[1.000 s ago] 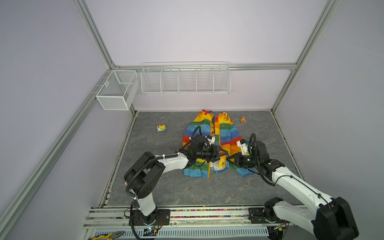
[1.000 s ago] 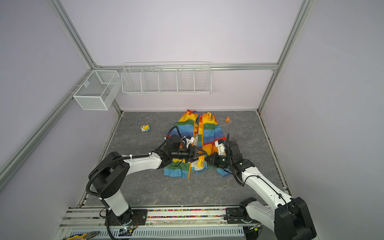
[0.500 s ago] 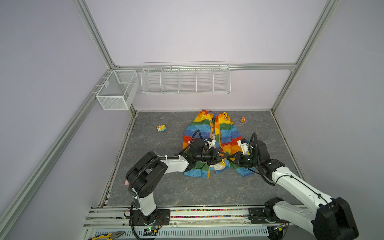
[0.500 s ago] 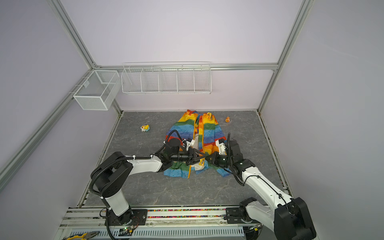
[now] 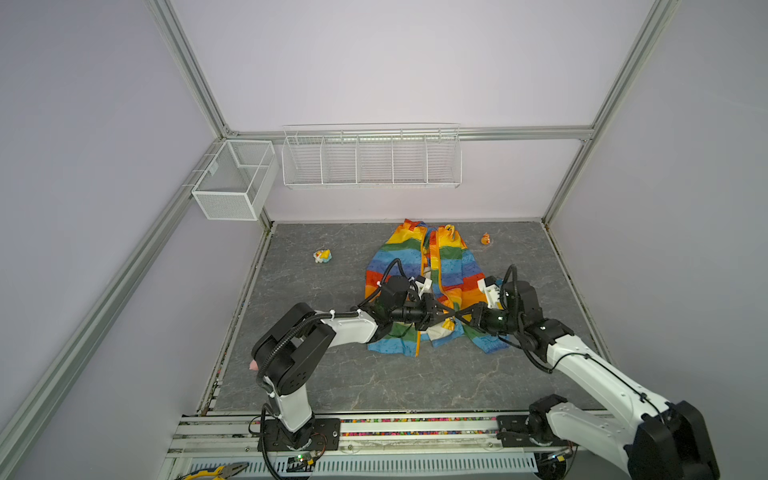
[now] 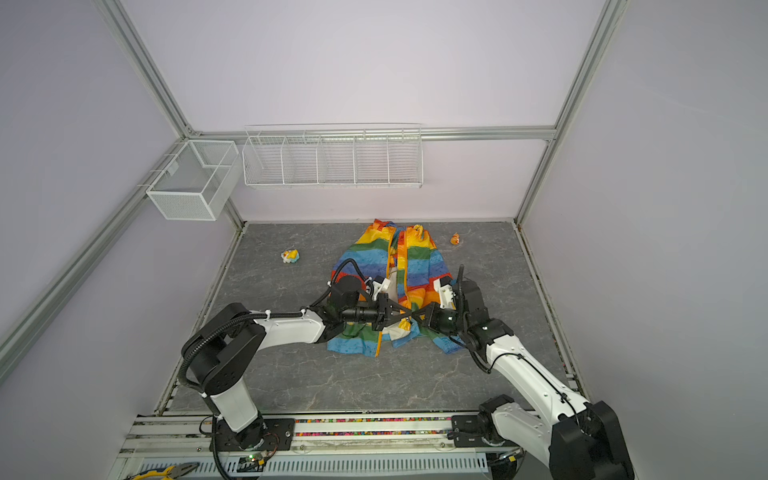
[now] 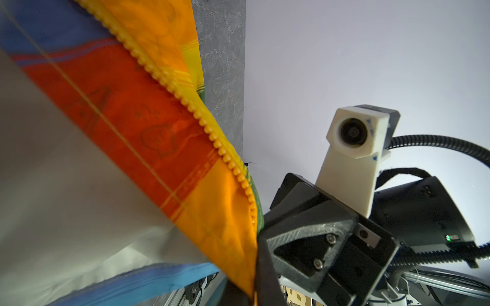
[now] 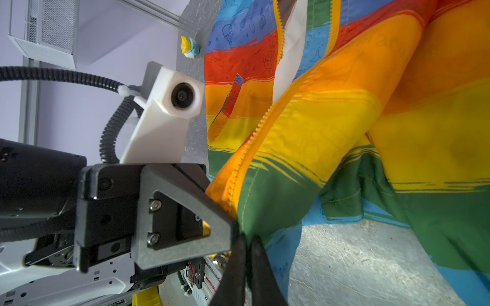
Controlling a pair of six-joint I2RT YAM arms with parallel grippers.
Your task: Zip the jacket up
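The left gripper reaches farther across, nearly meeting the right gripper. Its jaws, open earlier, now pinch the jacket at the zipper edge

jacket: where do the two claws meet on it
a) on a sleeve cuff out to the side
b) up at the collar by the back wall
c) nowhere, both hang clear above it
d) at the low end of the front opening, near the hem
d: in a top view the left claw and the right claw come tip to tip at the near, lower end of the jacket's open front, far from the collar.
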